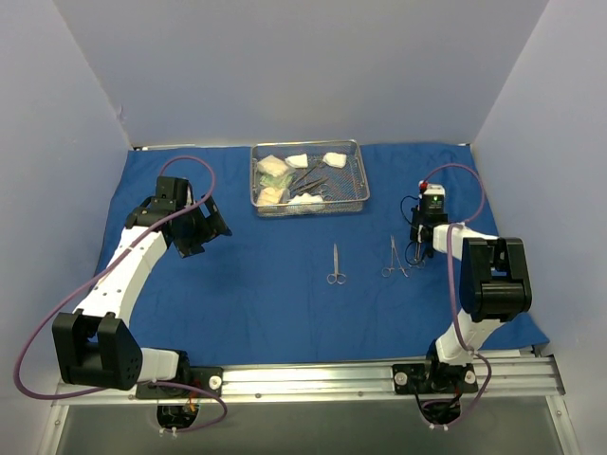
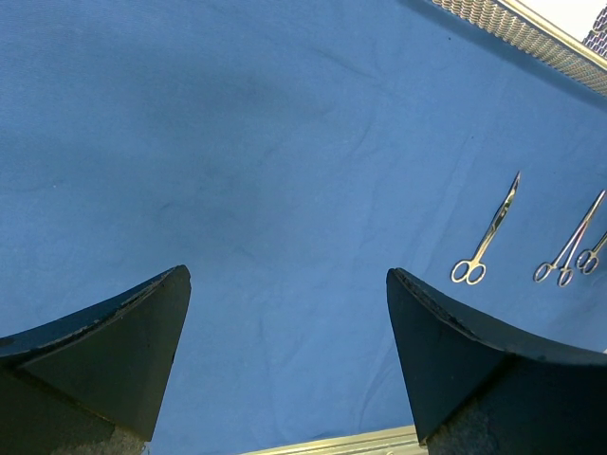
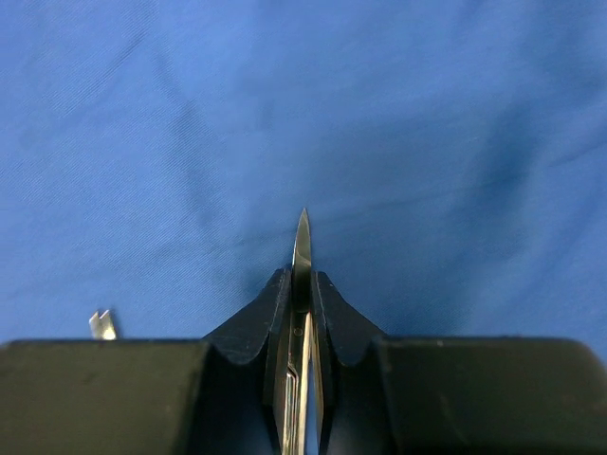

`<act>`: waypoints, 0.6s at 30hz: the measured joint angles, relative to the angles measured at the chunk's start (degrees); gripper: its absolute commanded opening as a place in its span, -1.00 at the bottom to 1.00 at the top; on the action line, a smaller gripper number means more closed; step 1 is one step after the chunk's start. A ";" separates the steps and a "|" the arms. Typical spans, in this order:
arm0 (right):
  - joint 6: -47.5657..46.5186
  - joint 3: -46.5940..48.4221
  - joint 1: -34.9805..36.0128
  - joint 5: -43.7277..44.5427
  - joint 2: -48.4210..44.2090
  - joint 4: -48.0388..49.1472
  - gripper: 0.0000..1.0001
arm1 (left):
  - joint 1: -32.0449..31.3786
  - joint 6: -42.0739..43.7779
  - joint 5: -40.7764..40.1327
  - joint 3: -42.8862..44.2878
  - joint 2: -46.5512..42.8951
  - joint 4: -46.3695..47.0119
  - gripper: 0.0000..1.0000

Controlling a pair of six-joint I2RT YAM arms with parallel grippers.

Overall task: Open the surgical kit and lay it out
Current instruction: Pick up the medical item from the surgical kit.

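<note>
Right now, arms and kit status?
Left gripper open over cloth. Right gripper shut on pointed steel tool. Scissors, forceps laid out; tray loaded. Nothing blocking.

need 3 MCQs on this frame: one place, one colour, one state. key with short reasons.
1. Where on the drape does the mesh tray sit?
A far side, centre
B near left corner
C near right corner

2. What colour is the drape?
A green
B blue
C white

3. How is the right gripper?
A wide open
B shut on nothing
C shut on a thin steel instrument

Key:
1 A, the top view shows it at the far side, mid-width.
2 B, it is blue in all three views.
3 C, the right wrist view shows a pointed steel tip clamped in it.
</note>
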 measured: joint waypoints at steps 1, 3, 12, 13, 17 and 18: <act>-0.22 -0.02 0.28 -0.13 -0.22 -0.39 -1.00 | 0.00 0.00 0.02 0.00 0.00 0.07 0.87; -0.83 -0.39 1.22 -0.94 -1.05 -1.38 -1.00 | 0.00 -0.02 0.15 0.00 0.00 0.28 0.88; -1.51 -1.29 2.51 -3.21 -5.51 -4.83 -1.00 | 0.00 0.00 0.39 0.00 0.00 0.81 0.87; -1.75 -1.29 2.51 -3.23 -5.60 -4.94 -1.00 | 0.00 0.00 0.42 0.00 0.00 0.81 0.87; -2.25 -1.29 2.51 -3.45 -5.62 -5.27 -1.00 | 0.00 0.00 0.42 0.00 0.00 0.81 0.87; -2.36 -1.29 2.58 -3.58 -5.64 -5.31 -1.00 | 0.00 0.00 0.42 0.00 0.00 0.83 0.88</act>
